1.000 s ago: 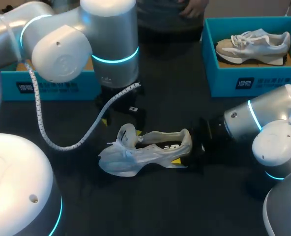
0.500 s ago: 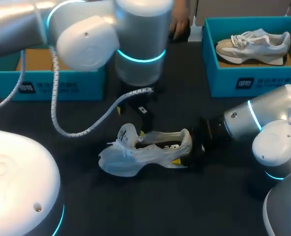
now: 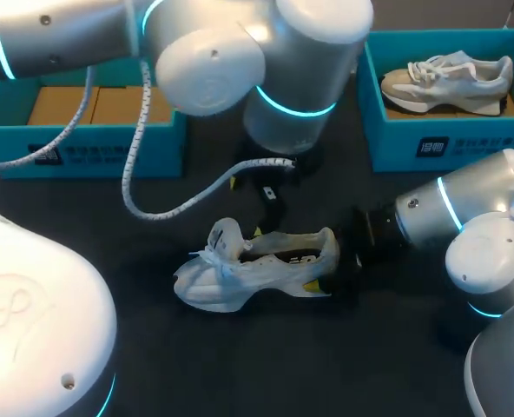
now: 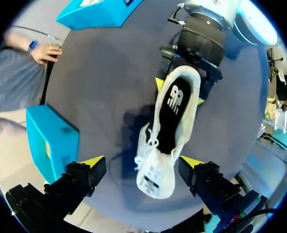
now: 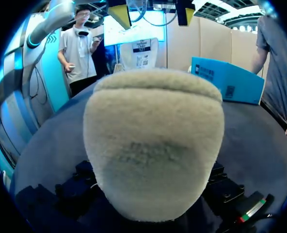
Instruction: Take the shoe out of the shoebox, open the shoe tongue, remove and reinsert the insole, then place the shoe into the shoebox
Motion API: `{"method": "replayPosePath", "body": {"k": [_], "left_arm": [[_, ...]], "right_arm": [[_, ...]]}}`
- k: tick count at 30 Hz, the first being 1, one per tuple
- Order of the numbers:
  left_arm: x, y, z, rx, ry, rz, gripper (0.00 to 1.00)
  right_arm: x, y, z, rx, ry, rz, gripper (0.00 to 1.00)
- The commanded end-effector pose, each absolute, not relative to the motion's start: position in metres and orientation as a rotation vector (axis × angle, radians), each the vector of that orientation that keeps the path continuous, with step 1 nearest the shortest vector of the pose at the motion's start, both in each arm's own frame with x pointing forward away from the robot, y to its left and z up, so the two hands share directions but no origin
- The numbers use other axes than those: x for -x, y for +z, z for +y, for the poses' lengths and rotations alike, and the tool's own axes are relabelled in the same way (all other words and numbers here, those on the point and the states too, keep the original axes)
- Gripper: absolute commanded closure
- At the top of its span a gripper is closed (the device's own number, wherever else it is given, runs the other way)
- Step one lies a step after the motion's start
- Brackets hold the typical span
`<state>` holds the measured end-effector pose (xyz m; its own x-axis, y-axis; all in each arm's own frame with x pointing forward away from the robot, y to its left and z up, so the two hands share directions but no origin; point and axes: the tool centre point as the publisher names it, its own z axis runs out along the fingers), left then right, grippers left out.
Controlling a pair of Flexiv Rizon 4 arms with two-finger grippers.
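Observation:
A white shoe (image 3: 253, 265) stands upright on the dark table, toe to the left. My right gripper (image 3: 328, 262) is shut on its heel; the fuzzy heel (image 5: 153, 141) fills the right wrist view, with the fingers on either side of it. My left gripper (image 4: 142, 165) hangs open above the shoe (image 4: 165, 145), toward the toe end, its fingertips (image 4: 92, 161) wide apart and touching nothing. The dark insole (image 4: 175, 104) lies inside the shoe. In the head view my left gripper (image 3: 253, 187) sits just behind the shoe.
A teal shoebox (image 3: 18, 130) with cardboard inside stands at the back left. Another teal shoebox (image 3: 448, 143) at the back right holds a second shoe (image 3: 448, 78). My left arm's cable (image 3: 179, 208) hangs over the table behind the shoe.
My left arm has swung to the right, carrying its open gripper to a spot over the shoe. The right arm and the shoe have stayed put.

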<state>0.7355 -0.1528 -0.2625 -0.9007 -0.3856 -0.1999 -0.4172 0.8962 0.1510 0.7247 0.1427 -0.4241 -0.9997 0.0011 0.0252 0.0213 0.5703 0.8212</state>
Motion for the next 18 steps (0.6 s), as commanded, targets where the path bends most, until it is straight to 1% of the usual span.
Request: {"method": "replayPosePath", "body": {"k": [1,2,3,10,12,18], "left_arm": [[-0.738,-0.271,-0.16,0.537,0.227,2.9,0.36],[-0.739,-0.272,-0.164,0.509,0.193,2.911,0.64],[-0.738,-0.273,-0.166,0.483,0.132,2.915,1.0],[-0.729,-0.287,-0.188,0.266,-0.059,2.893,1.0],[-0.726,-0.291,-0.193,0.271,0.011,2.871,1.0],[-0.726,-0.291,-0.193,0.271,0.011,2.871,1.0]], "right_arm": [[-0.727,-0.425,0.144,0.021,-1.44,-2.767,1.0],[-0.727,-0.425,0.144,0.021,-1.44,-2.767,1.0],[-0.727,-0.425,0.144,0.021,-1.44,-2.767,1.0],[-0.727,-0.425,0.144,0.021,-1.44,-2.767,1.0],[-0.727,-0.425,0.144,0.021,-1.44,-2.767,1.0],[-0.727,-0.425,0.144,0.021,-1.44,-2.767,1.0]]}}
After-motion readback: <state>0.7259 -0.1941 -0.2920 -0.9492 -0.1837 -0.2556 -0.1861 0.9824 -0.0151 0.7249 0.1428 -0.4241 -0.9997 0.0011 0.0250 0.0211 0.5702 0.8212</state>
